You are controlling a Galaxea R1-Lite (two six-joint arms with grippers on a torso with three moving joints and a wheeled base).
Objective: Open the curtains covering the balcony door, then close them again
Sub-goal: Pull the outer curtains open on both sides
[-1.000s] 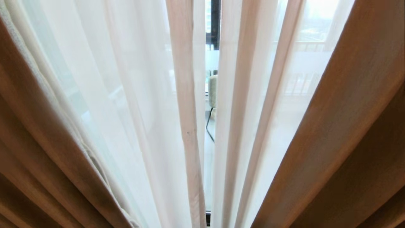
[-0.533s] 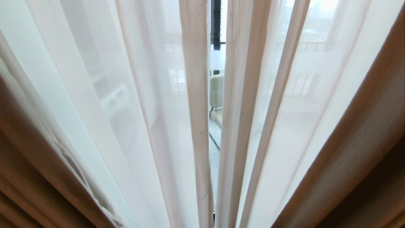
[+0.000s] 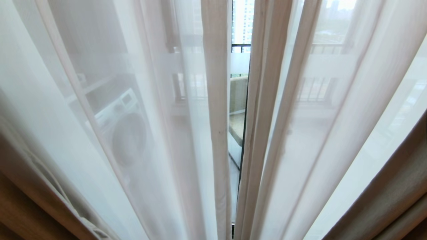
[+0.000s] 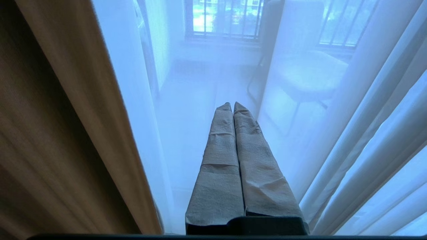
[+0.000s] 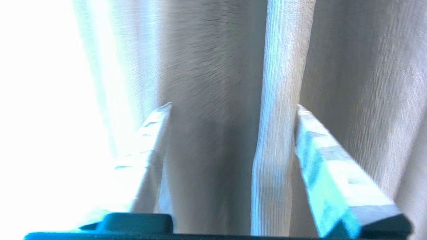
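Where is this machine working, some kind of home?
Probably a flat high up in a city. Floor-length sheer curtains hang before a glass balcony door; behind them show a front-loading washing machine, a chair, a railing and a tower block outside.

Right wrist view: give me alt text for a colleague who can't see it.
The right gripper stands open, its fingers apart on either side of a vertical fold of the beige drape, not clamping it. Bright light washes out one side of the view.

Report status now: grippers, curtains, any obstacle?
Left gripper shut, empty, at sheers. Right gripper open, astride beige drape fold. Sheers nearly closed, narrow gap. No obstacle seen.
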